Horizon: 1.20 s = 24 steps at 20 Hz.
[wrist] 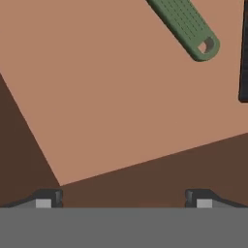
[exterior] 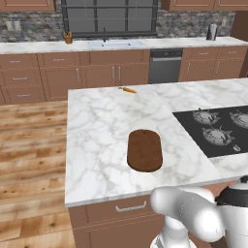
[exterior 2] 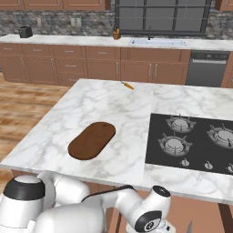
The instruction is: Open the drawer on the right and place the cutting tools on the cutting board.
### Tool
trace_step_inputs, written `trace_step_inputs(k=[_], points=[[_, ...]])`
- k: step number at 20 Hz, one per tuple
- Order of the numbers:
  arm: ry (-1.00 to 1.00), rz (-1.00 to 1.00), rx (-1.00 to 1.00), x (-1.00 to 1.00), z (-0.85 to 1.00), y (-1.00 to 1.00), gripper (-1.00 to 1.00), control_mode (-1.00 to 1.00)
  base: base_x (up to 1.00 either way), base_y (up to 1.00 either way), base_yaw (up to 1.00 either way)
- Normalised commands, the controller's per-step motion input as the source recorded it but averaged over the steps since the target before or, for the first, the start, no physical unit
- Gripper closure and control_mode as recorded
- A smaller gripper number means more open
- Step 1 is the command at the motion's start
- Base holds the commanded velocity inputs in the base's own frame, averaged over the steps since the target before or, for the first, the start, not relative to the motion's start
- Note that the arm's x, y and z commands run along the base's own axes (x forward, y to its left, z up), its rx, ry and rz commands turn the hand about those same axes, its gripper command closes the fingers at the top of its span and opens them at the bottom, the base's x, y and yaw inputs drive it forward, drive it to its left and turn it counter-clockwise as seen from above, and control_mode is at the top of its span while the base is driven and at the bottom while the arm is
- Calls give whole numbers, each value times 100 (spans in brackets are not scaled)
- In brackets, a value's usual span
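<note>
- My gripper (wrist: 123, 198): seen in the hand view, its two dark fingertips (wrist: 48, 198) stand wide apart at the bottom edge with nothing between them; the claw is spread and looks down into the drawer.
- The drawer (wrist: 97, 97): its flat reddish-brown floor lies under my hand, bordered by darker brown walls at the left and along the near side.
- The peeler (wrist: 186, 26): only the ribbed green handle shows, with a hanging hole at its end; it lies slantwise on the drawer floor, up and to the right of my fingertips and well apart from them.
- The knife (wrist: 243, 53): only a thin black strip shows at the right edge of the hand view, just beside the peeler handle; I cannot tell more of it.
- The cutting board (exterior: 144, 150): lies bare on the white marble island counter (exterior: 97, 126), near its front edge and left of the black cooktop (exterior: 218, 128).
- A carrot (exterior: 128, 89): rests at the island's far edge, well apart from the board.
</note>
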Motion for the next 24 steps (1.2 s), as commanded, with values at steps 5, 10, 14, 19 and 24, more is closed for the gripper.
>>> trace_step_inputs(k=[5, 10, 14, 19, 24], points=[[-2, 0, -3, 33, 0, -48, -100, -100, 0, 0, 0], [0, 0, -5, 26, 0, -63, -100, -100, 0, 0, 0], [0, 0, -1, 9, -1, -62, -100, -100, 0, 0, 0], [0, 0, 0, 0, -19, -44, -100, -100, 0, 0, 0], [0, 2, 0, 0, -32, -10, -100, -100, 0, 0, 0]])
